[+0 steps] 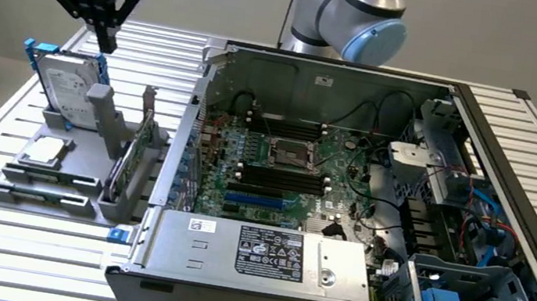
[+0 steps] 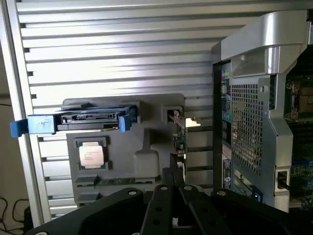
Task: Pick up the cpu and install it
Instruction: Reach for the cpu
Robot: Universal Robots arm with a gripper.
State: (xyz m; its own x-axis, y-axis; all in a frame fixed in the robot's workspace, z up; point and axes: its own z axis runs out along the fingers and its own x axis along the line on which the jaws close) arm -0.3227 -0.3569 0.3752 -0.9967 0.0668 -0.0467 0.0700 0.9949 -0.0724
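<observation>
One gripper (image 1: 105, 37), closed tight on nothing, hanging well above the table and apart from everything on it. Nearest below the fingertips: the upright hard drive (image 1: 69, 87) with blue rails, standing on edge in the grey fixture (image 1: 113, 204), untouched. In front of the drive, on the same side as the hand, and lower: the cpu (image 1: 45, 151), flat in its own shallow recess of the fixture, silvery top facing up, bare. Square, so no long axis to line up with; edges roughly parallel to the fixture's sides. Offset that matters, as a judgement: cpu down from the fingertips, in front of the drive and toward the exterior view's left, with the drive's top edge not between fingers and chip. Beside the cpu, on the case side: an expansion card (image 1: 136, 152) standing on edge. Farthest from the hand, well apart: the open computer case (image 1: 333, 66) and, on its board, the dark metal-framed socket (image 1: 287, 153).
</observation>
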